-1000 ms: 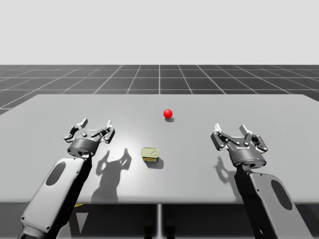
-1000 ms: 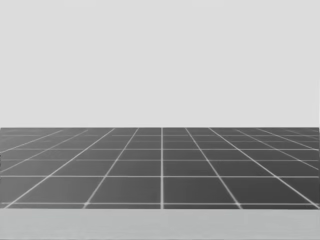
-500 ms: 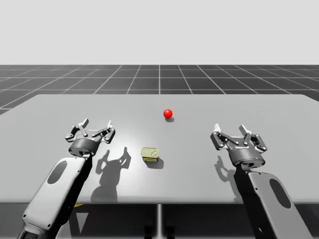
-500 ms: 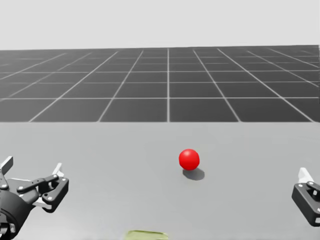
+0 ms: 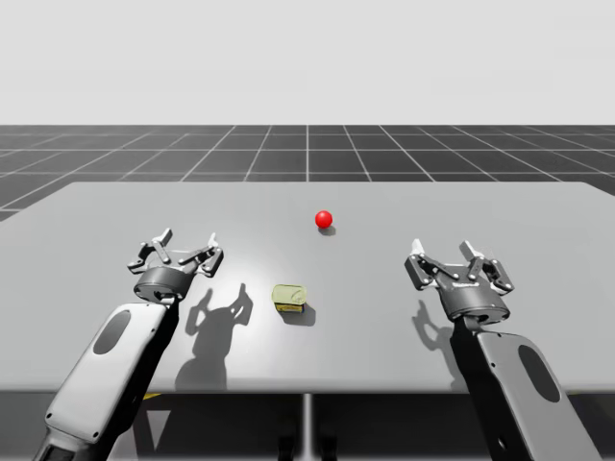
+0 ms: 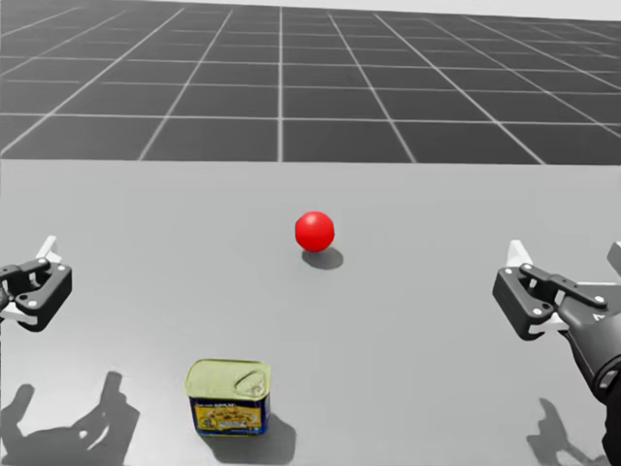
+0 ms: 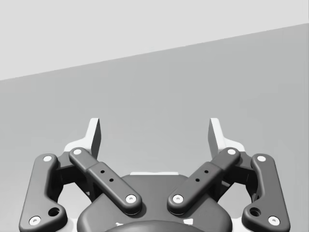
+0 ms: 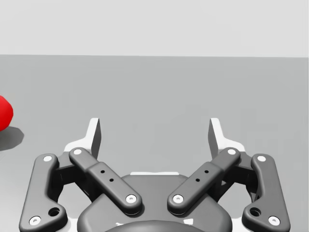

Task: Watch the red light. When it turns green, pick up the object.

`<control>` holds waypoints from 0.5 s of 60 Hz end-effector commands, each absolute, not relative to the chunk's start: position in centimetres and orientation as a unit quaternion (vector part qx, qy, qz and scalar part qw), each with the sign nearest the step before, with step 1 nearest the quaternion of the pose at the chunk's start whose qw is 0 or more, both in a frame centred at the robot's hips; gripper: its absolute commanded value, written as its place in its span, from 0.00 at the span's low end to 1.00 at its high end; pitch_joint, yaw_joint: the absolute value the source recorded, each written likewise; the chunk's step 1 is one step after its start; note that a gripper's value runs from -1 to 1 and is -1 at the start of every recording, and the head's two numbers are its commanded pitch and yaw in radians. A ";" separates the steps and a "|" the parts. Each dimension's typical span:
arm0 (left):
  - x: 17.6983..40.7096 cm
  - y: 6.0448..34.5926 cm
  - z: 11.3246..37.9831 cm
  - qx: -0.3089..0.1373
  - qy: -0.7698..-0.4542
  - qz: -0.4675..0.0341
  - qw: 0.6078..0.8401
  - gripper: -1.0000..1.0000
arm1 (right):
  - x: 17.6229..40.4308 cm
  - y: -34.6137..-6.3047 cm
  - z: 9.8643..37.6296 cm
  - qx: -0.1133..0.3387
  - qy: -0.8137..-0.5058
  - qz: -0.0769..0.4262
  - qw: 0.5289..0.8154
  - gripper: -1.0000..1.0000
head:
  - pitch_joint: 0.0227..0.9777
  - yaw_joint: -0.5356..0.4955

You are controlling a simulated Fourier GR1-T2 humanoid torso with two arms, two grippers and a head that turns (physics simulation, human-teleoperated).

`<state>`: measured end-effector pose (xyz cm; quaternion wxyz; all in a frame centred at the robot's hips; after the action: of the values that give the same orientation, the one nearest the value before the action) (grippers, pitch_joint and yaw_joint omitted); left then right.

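My left gripper [image 7: 154, 133] and my right gripper [image 8: 154, 133] are wide open and hold nothing. The light [image 6: 314, 230] is red. The small yellow-green can [image 6: 229, 396] sits on the table [image 5: 538, 221] between them, not touched, so I think nothing is done yet

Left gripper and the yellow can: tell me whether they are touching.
Apart. The high view shows bare table between my left gripper and the yellow can; the head view agrees.

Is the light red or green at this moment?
Red: the light shows plain red in the high and head views, and its red edge shows beside the right end effector in the right wrist view.
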<state>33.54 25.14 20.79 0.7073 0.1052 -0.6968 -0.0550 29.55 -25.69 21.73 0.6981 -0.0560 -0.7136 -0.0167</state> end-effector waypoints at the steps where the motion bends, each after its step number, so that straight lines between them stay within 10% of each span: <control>1: 33.5 25.1 20.8 0.105 -0.697 -0.055 0.707 0.00 | 29.5 -25.6 21.7 -0.056 -0.714 -0.015 0.698 0.00 | 0.59 0.45; 30: 33.5 25.1 20.9 0.102 -0.697 -0.053 0.707 0.00 | 29.5 -25.6 21.8 -0.056 -0.714 -0.014 0.698 0.00 | 0.58 0.46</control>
<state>33.47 25.11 20.85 0.7074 0.1022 -0.6974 -0.0536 29.50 -25.58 21.75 0.6977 -0.0562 -0.7141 -0.0144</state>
